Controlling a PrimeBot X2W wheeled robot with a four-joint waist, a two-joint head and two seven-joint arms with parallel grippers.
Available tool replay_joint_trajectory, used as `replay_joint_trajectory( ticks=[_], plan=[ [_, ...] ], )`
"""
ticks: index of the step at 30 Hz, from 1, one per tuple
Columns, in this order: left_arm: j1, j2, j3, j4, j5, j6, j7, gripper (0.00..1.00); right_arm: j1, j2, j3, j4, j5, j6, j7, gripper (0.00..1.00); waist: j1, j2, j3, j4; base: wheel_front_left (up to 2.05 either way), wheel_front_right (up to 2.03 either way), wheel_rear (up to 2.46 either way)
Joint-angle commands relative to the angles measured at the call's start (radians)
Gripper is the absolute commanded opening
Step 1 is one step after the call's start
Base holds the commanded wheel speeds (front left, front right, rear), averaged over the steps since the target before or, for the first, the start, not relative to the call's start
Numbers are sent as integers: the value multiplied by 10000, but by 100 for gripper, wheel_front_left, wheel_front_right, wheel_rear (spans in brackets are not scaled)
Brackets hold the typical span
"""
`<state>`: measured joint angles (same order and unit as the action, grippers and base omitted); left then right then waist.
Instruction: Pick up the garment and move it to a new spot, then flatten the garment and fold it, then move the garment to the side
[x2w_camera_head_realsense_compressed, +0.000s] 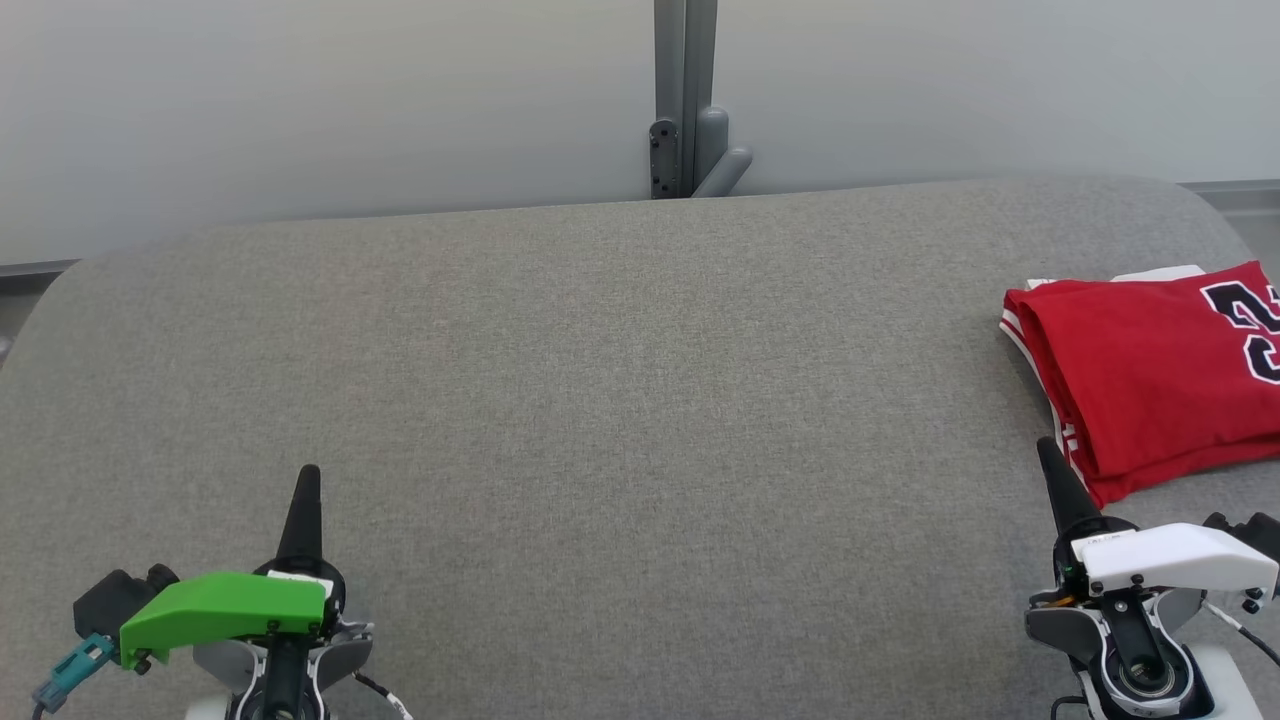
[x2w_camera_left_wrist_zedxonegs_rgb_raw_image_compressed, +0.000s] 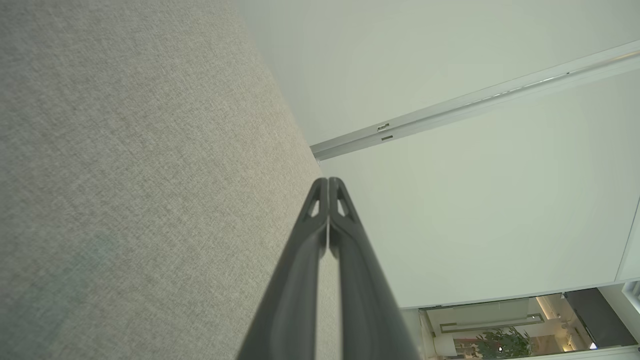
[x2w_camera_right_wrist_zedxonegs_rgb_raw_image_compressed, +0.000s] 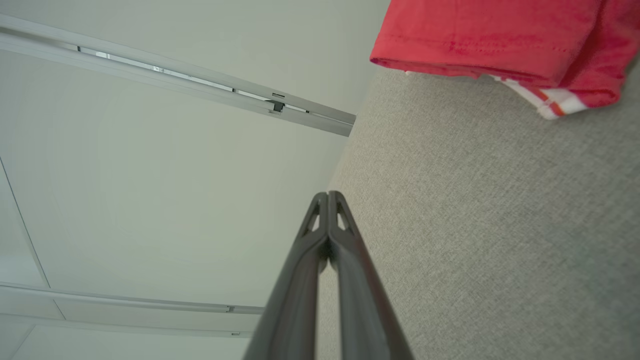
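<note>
The garment (x2w_camera_head_realsense_compressed: 1150, 370) is a red jersey with black-and-white numerals and white trim, lying folded at the right edge of the grey fabric table (x2w_camera_head_realsense_compressed: 600, 400); its right part runs out of the head view. Its hem and striped trim appear as the garment (x2w_camera_right_wrist_zedxonegs_rgb_raw_image_compressed: 490, 40) at the top of the right wrist view. My right gripper (x2w_camera_head_realsense_compressed: 1045, 447) is shut and holds nothing, its tip just left of the garment's left edge, near the lower left corner; I cannot tell whether it touches the cloth. My left gripper (x2w_camera_head_realsense_compressed: 309, 472) is shut and holds nothing at the lower left, far from the garment. Both grippers' fingers press together, left gripper (x2w_camera_left_wrist_zedxonegs_rgb_raw_image_compressed: 328, 181) and right gripper (x2w_camera_right_wrist_zedxonegs_rgb_raw_image_compressed: 328, 194).
A pale wall with a grey vertical post (x2w_camera_head_realsense_compressed: 685, 100) stands behind the table's far edge. The table's rounded corners fall away at the far left and far right. Bare grey fabric spans the wide stretch between the two grippers.
</note>
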<state>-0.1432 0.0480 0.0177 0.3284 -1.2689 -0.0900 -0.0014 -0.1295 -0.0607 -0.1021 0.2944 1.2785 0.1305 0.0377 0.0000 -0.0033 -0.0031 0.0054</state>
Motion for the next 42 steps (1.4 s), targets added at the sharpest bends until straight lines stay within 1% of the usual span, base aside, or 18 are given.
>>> replay_joint_trajectory(
  ticks=[1,23,42],
  plan=[
    [-279,33,67,-29,-325,-90,54,0,-211,-55,-69,-12,249,3,87,0,0,21,3,-2,0,0,0],
    [-619,37,290,152,-2051,-273,473,0,-465,-39,-401,190,1907,4,604,0,0,27,49,-28,0,0,0],
    [-845,39,441,277,-3252,-424,783,0,-644,-20,-646,337,3059,4,986,0,0,31,86,-50,0,0,0]
  ],
)
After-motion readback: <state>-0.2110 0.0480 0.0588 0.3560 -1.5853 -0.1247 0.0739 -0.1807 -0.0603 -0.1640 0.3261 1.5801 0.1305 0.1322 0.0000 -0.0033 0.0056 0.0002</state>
